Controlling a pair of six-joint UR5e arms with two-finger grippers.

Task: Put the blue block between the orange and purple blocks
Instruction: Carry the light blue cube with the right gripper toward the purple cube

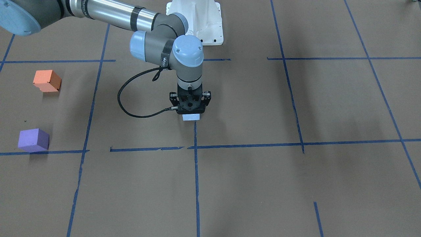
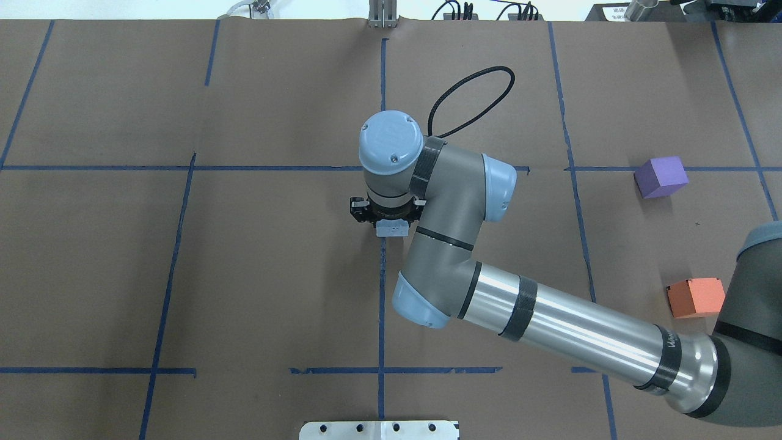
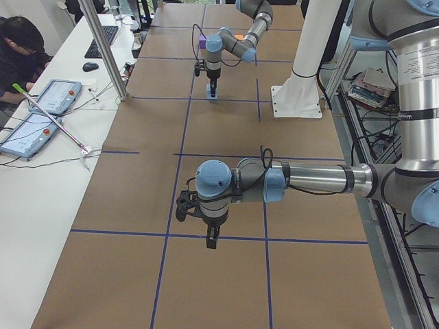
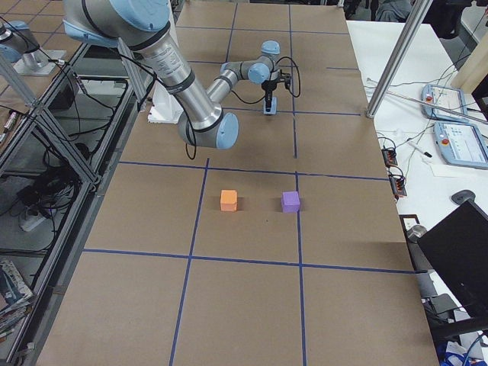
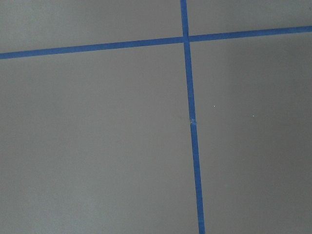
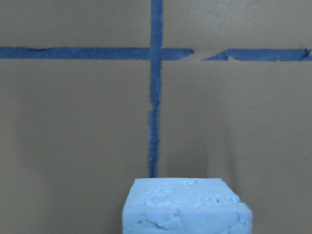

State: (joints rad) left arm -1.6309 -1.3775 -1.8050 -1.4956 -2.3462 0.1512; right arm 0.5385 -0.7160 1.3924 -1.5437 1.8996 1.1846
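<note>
Right gripper [image 1: 191, 112] sits over blue block [image 1: 191, 117], worktop centre; it pinches the block. Weak hold risks a drop before orange block [image 1: 47, 80] and purple block [image 1: 33, 140] by right edge

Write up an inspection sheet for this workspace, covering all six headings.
surface: brown paper table gridded with blue tape.
job's things: blue block at table centre, directly under the right end effector; orange block and purple block stand apart on the robot's right, with the gap between them unfilled.
clutter: nothing seen.
end effectors: the right one is down at the blue block, gripping it; left end effector hangs above bare table, state cannot be told.
cables: black cable loops off the right wrist, away from the blocks.
surroundings: operator at a side bench with two pendants.
</note>
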